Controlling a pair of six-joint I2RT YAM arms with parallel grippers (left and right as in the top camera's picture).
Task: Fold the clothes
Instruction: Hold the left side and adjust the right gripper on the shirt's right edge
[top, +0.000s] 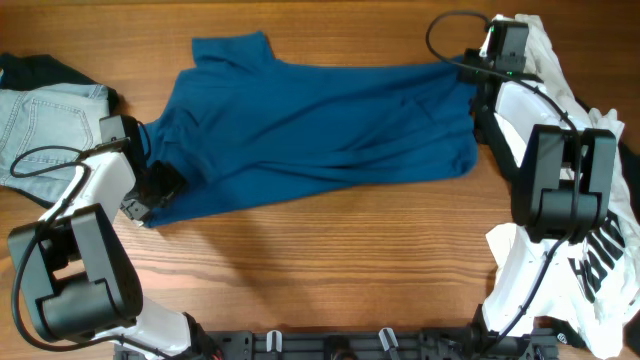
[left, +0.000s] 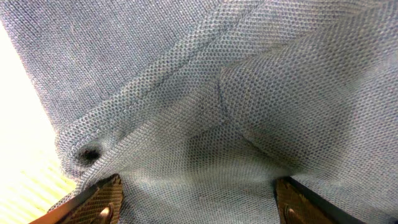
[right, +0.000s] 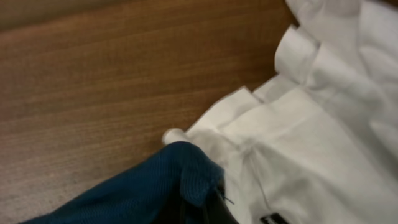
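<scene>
The dark teal-blue shirt (top: 320, 120) lies spread across the middle of the wooden table, with its collar end at the upper left. My left gripper (top: 155, 190) is at the shirt's lower left corner. In the left wrist view its fingers (left: 196, 205) stand wide apart and the shirt's mesh fabric (left: 217, 93) fills the space between and ahead of them. My right gripper (top: 472, 80) is at the shirt's upper right corner. In the right wrist view it (right: 205, 205) is shut on a bunched tip of the shirt (right: 155, 180).
Light-blue denim shorts (top: 40, 120) and a dark garment (top: 40, 68) lie at the far left. White t-shirts with black lettering (top: 590, 260) are piled along the right edge, and one (right: 311, 124) lies directly beside the right gripper. Bare wood (top: 330, 260) runs along the front.
</scene>
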